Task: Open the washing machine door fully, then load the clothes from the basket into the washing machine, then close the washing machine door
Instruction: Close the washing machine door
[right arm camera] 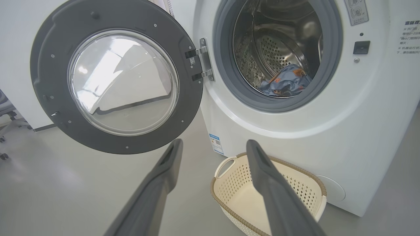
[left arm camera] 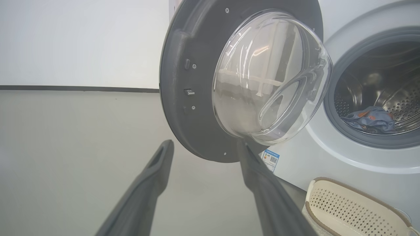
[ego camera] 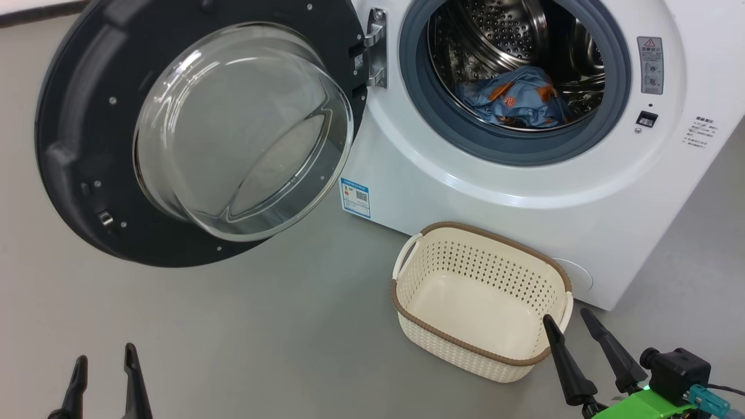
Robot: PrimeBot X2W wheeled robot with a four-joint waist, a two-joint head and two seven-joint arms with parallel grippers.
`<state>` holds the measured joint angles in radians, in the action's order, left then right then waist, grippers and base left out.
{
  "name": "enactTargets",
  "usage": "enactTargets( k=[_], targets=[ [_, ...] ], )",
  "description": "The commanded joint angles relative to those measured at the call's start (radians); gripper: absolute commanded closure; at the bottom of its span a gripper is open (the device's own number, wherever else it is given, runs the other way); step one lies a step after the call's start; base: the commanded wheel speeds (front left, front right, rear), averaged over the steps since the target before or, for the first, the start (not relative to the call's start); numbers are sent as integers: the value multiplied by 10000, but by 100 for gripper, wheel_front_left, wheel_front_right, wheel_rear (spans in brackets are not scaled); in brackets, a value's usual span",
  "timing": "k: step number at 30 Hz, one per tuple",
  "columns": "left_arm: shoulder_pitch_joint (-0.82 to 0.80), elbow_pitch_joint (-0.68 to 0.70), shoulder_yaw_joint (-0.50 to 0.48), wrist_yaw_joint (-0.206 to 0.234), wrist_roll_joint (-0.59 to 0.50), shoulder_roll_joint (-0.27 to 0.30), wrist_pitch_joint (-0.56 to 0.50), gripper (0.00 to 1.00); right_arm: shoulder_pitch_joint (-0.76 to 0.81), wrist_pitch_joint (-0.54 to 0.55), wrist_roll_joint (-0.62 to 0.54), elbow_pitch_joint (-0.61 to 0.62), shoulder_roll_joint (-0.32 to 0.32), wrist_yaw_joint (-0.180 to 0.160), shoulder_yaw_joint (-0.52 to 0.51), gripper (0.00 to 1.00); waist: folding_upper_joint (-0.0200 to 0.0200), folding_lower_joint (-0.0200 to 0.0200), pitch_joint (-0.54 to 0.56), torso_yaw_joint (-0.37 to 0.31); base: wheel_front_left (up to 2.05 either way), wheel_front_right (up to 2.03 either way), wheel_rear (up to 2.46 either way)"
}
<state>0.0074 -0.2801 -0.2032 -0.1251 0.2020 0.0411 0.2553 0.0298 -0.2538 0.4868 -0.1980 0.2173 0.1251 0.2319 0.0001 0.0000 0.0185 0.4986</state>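
Note:
The white washing machine (ego camera: 524, 192) (right arm camera: 361, 131) (left arm camera: 328, 170) has its round black-rimmed door (ego camera: 87, 145) (left arm camera: 193, 98) (right arm camera: 52, 82) swung wide open to the left. Blue clothes (ego camera: 515, 99) (right arm camera: 285, 83) (left arm camera: 370, 119) with orange figures lie inside the steel drum. On the floor in front stands the cream basket (ego camera: 483, 343) (right arm camera: 236, 193) (left arm camera: 344, 209), with nothing in it. My left gripper (ego camera: 105, 364) (left arm camera: 205, 147) is open at the lower left, below the door. My right gripper (ego camera: 569, 323) (right arm camera: 213, 146) is open beside the basket's right end, holding nothing.
Grey floor (ego camera: 262, 326) spreads between the door and the basket. A white wall with a dark skirting line (left arm camera: 78, 88) stands behind the door. A chair's wheeled base (right arm camera: 5, 137) shows at the far left of the right wrist view.

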Motion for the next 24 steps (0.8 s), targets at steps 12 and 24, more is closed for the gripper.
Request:
enactTargets(
  k=[12, 24],
  targets=[
    [-422, 336, -285, 33, 505, 92, 65, 84, -309, -80, 64, 259, 186, 56, 193, 0, -1, 0, -239, 1, 0, 0, 0],
    [-2239, 1469, -851, -52, 3526, 1360, 65, 100, -568, -80, -29, 378, 357, 56, 217, 0, -1, 0, -1196, -71, 0, 0, 0]
  ],
)
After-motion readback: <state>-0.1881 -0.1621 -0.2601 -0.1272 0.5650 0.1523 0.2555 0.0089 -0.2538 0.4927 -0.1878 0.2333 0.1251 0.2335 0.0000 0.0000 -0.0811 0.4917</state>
